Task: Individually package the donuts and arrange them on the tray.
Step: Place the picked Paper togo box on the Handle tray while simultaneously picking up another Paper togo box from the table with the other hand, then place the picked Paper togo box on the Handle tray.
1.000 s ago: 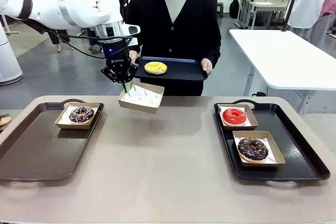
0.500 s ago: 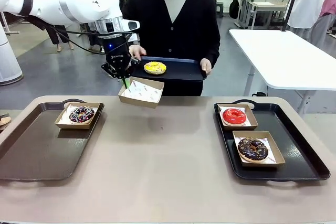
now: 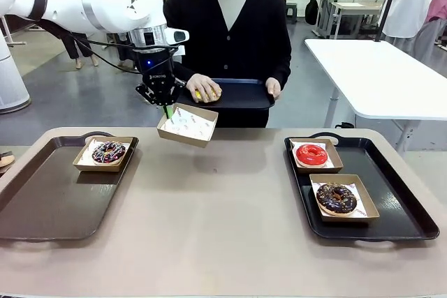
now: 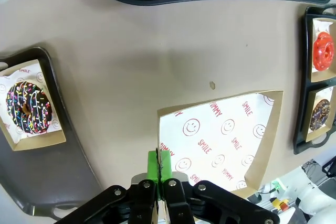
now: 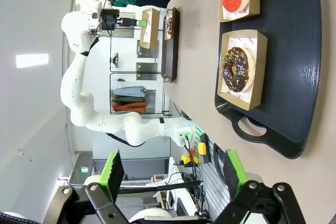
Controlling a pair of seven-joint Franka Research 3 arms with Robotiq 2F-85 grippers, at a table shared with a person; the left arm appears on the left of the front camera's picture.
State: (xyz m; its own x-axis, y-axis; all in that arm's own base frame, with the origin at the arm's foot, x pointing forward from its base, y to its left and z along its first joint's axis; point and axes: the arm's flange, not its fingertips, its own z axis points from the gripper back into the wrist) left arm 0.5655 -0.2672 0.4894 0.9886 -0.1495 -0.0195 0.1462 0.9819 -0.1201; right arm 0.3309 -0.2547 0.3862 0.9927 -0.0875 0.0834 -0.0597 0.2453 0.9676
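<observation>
My left gripper (image 3: 166, 107) hangs above the table's far edge, shut on the rim of an empty paper-lined box (image 3: 188, 125); in the left wrist view its green pads (image 4: 153, 166) pinch the box (image 4: 220, 135) edge. Behind it a person holds a dark tray (image 3: 241, 93), with a hand (image 3: 204, 87) over the yellow donut (image 3: 198, 94), which is mostly hidden. The purple sprinkled donut (image 3: 108, 151) sits boxed on the left tray (image 3: 49, 200). The red donut (image 3: 311, 154) and chocolate donut (image 3: 336, 198) sit boxed on the right tray (image 3: 405, 207). My right gripper (image 5: 173, 170) is open, well away from the chocolate donut (image 5: 236, 70).
The middle of the brown table (image 3: 223, 214) lies bare between the two trays. A white table (image 3: 384, 75) stands at the back right. The person stands close against the far edge.
The person's hand has moved onto the yellow donut on the held tray. My left gripper has kept the box in about the same place.
</observation>
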